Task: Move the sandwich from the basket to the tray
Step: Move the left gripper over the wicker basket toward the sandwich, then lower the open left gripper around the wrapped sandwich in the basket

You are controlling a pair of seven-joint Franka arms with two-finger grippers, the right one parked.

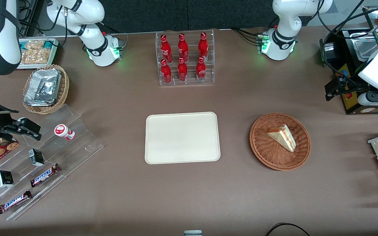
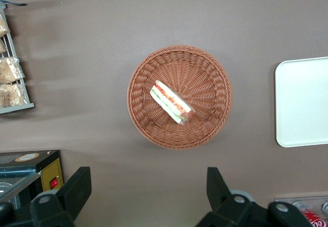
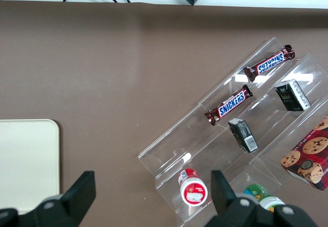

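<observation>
Sitting in the round wicker basket [image 1: 280, 141] is the sandwich [image 1: 282, 137] — a triangular wedge with its red and green filling edge showing, lying a little off the basket's middle on the side nearer the working arm's end of the counter [image 1: 189, 203]. Toward the parked arm's end, well apart from the basket, lies the cream tray [image 1: 182, 137], flat on the brown cloth with nothing on it.

Over by the black machine, the working arm's end effector [image 1: 335, 88] hangs raised above the counter, well apart from the basket — its fingers [image 2: 77, 186] are spread wide and hold nothing, and the wrist camera looks straight down on basket and sandwich between them.

Farther from the front camera than the tray stands a clear rack of red cola bottles [image 1: 184, 57]. Snickers bars [image 1: 44, 174] lie on the stepped acrylic rack toward the parked arm's end.
</observation>
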